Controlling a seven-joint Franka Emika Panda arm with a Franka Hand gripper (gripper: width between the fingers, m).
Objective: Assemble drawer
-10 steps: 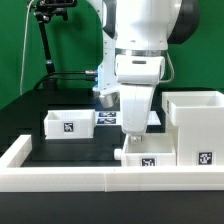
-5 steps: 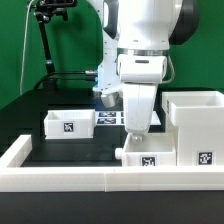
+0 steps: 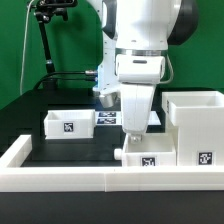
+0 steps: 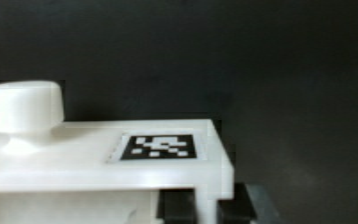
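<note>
The drawer's tall white housing [image 3: 198, 122] stands at the exterior view's right. One knobbed tray [image 3: 150, 160] sits right against its left side, near the front wall. My gripper [image 3: 133, 140] reaches straight down onto this tray. In the wrist view the tray [image 4: 87, 160] shows its knob [image 4: 25, 110] and a square tag [image 4: 158, 147]. The gripper [image 4: 217, 205] has one dark finger on each side of the tray's thin wall, shut on it. The second tray [image 3: 70, 123] rests apart at the exterior view's left.
A low white border wall [image 3: 90, 178] runs along the front and the left side. The marker board [image 3: 108, 118] lies flat behind the arm. A black stand [image 3: 45, 45] rises at the back left before a green backdrop.
</note>
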